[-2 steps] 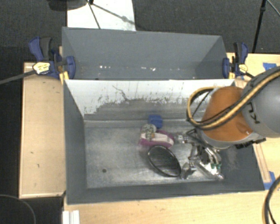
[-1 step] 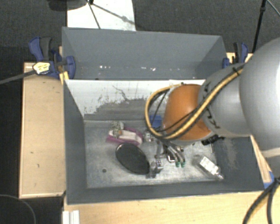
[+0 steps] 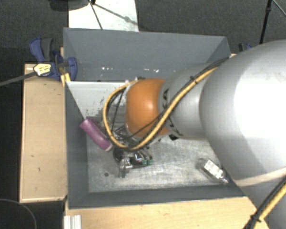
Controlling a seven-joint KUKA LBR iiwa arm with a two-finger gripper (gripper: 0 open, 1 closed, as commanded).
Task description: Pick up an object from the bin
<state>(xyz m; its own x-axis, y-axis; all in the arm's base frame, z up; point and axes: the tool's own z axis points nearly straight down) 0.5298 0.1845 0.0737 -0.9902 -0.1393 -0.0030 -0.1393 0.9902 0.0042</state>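
My gripper (image 3: 126,163) hangs low over the bin floor, left of the middle, under the orange wrist cover. A purple cylinder-shaped thing (image 3: 96,133) lies slanted just to its upper left, against the bin's left wall; its lower end is close to the gripper but I cannot tell whether they touch. A small dark green piece (image 3: 146,161) shows right beside the gripper's right side; whether it is a loose thing or part of the gripper is unclear.
A small white and grey boxy thing (image 3: 212,171) lies on the floor at the lower right, near the front wall. The big silver arm covers the bin's right side, and yellow and black cables loop around the wrist.
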